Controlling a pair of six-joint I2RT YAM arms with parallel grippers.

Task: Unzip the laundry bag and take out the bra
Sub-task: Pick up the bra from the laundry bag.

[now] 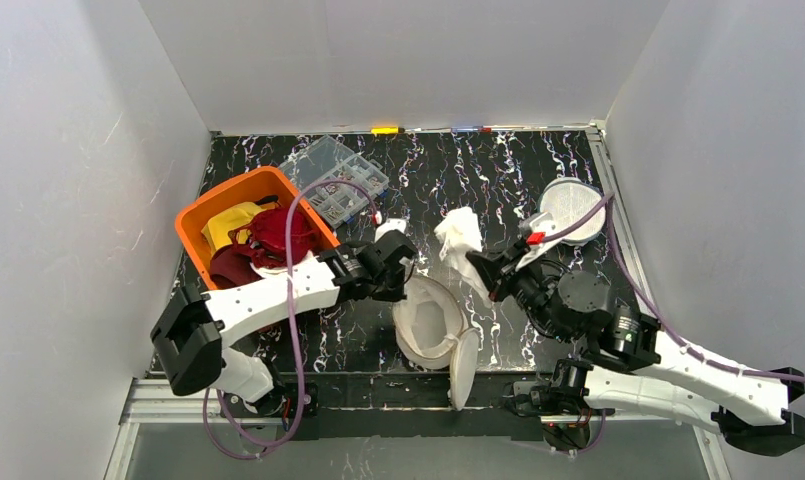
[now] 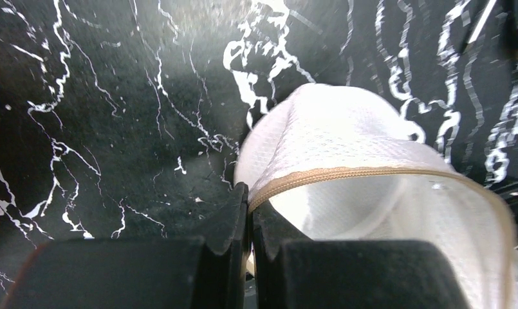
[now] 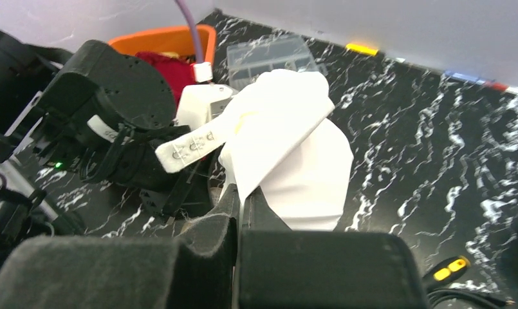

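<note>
Your left claw (image 2: pixel 248 193) is pinched shut on the tan zipper edge of the laundry bag (image 1: pixel 428 322), which lies open-mouthed at about 6 o'clock on the worktop (image 1: pixel 498 170), near the front edge. Your right claw (image 3: pixel 239 199) is clamped on a fold of the white bra (image 3: pixel 288 129), held up just past the bag's mouth at its 1 o'clock side. The hook band (image 3: pixel 185 151) sticks out toward the left arm.

The bag looks unzipped, so the job now is to get the bra fully clear. Use the left claw as an anchor so the bag does not ride up. Draw the bra away toward 1 or 2 o'clock, slowly. Whether a strap trails inside the bag cannot be told, and that hook band could snag the mesh. Steer clear of the orange bin (image 1: pixel 208 212) at 10 o'clock.
</note>
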